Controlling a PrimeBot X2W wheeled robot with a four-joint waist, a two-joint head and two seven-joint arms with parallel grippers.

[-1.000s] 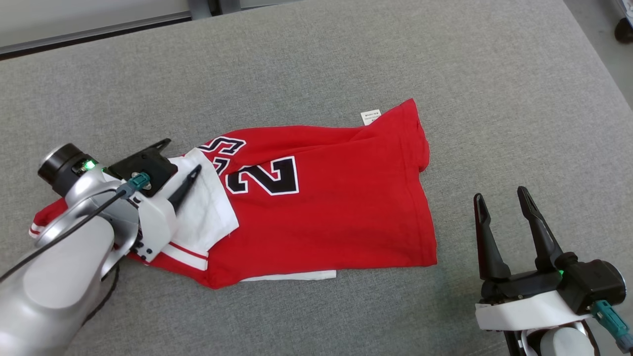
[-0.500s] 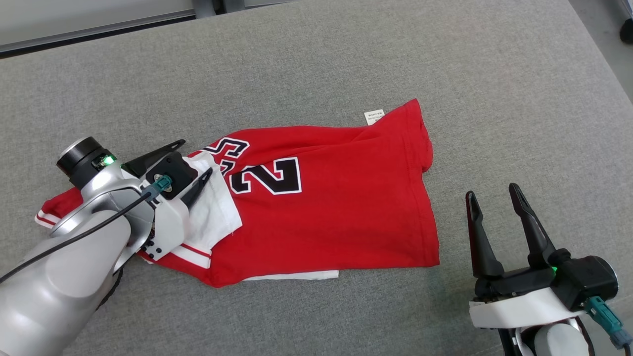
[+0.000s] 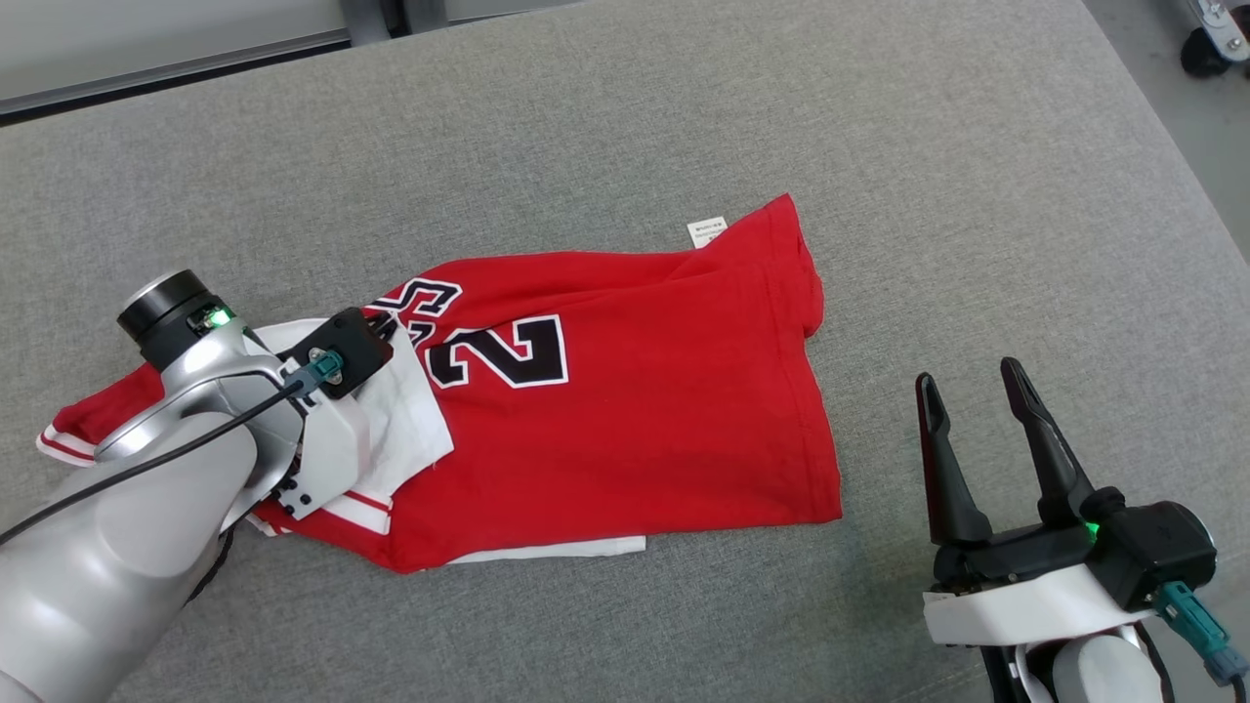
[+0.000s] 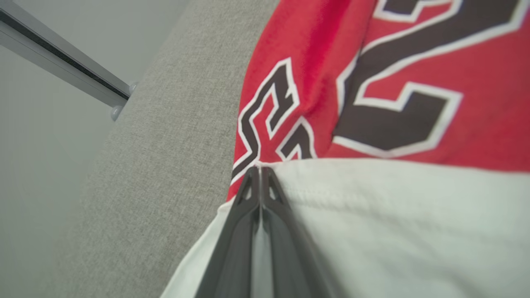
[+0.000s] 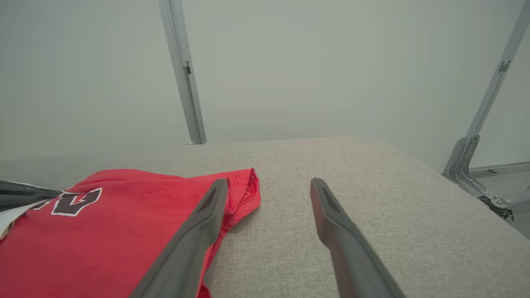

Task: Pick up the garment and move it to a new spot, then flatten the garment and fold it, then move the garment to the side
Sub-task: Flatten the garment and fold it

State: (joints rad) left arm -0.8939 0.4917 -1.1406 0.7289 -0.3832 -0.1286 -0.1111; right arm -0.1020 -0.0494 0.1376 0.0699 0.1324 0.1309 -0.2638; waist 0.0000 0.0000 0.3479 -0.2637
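Note:
A red jersey point(image 3: 635, 410) with black-and-white numbers lies folded across the grey padded table point(image 3: 684, 117). A white sleeve point(image 3: 415, 420) is turned over at its left end. My left gripper point(image 3: 383, 325) is at that sleeve's upper corner, its tips mostly hidden under the wrist mount. In the left wrist view the left gripper point(image 4: 259, 170) has its fingers pressed together at the white sleeve's point(image 4: 393, 215) edge, by the red jersey point(image 4: 476, 62). My right gripper point(image 3: 967, 383) stands open to the right of the jersey, clear of it. The right gripper point(image 5: 268, 182) is empty beside the jersey's hem point(image 5: 244, 190).
A small white label point(image 3: 707, 232) sticks out at the jersey's far edge. The table's right edge point(image 3: 1172, 166) drops off toward a caster wheel point(image 3: 1206, 44). Metal frame posts point(image 5: 184, 74) stand behind the table. Bare grey cloth lies beyond and right of the jersey.
The left gripper's fingers, apart earlier, have come together at the sleeve's upper corner. The camera has shifted slightly. The right gripper stays open.

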